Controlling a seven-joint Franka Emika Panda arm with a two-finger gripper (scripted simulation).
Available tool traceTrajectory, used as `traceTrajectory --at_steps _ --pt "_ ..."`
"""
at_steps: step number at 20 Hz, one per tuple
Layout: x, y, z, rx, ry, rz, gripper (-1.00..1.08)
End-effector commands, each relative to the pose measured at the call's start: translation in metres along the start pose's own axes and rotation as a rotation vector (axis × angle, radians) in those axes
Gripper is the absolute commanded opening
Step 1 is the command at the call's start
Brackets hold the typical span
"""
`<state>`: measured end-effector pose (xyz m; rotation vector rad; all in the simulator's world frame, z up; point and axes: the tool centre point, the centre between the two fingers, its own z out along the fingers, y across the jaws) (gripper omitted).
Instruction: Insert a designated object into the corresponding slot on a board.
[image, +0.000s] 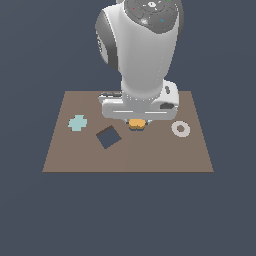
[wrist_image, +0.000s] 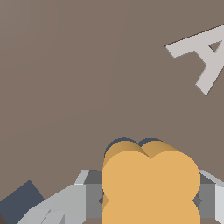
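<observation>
The orange clover-shaped piece (image: 136, 124) sits low over the middle of the brown board (image: 165, 155), under the arm's white hand. In the wrist view the orange piece (wrist_image: 148, 183) fills the space between the grey fingers (wrist_image: 89, 194), which press it from both sides. My gripper (wrist_image: 150, 199) is shut on it. Just past two of the piece's lobes, a thin dark edge of the clover slot (wrist_image: 124, 141) shows in the board (wrist_image: 87, 87). The rest of the slot is hidden under the piece. How deep the piece sits I cannot tell.
A pale teal cross (image: 77, 122) lies on the board toward the exterior view's left. The tilted dark square hole (image: 108, 137) lies beside the gripper, and its corner (wrist_image: 19, 199) shows in the wrist view. A white ring (image: 180, 128) lies to the right. A white letter A (wrist_image: 205, 52) marks the board.
</observation>
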<state>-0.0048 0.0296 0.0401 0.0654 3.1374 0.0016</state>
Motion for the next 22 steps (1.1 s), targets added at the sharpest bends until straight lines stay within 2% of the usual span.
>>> traceTrajectory --at_steps 1,12,13,22 --pt "-0.0003 0.0 -0.0002 0.0 -0.001 0.0 -1.0" --pt "-0.0008 0.0003 0.0097 0.0 0.0 0.005 -1.0" --pt "-0.0008 0.0003 0.0097 0.0 0.0 0.005 1.0" --pt "-0.0008 0.0003 0.0097 0.0 0.0 0.005 1.0"
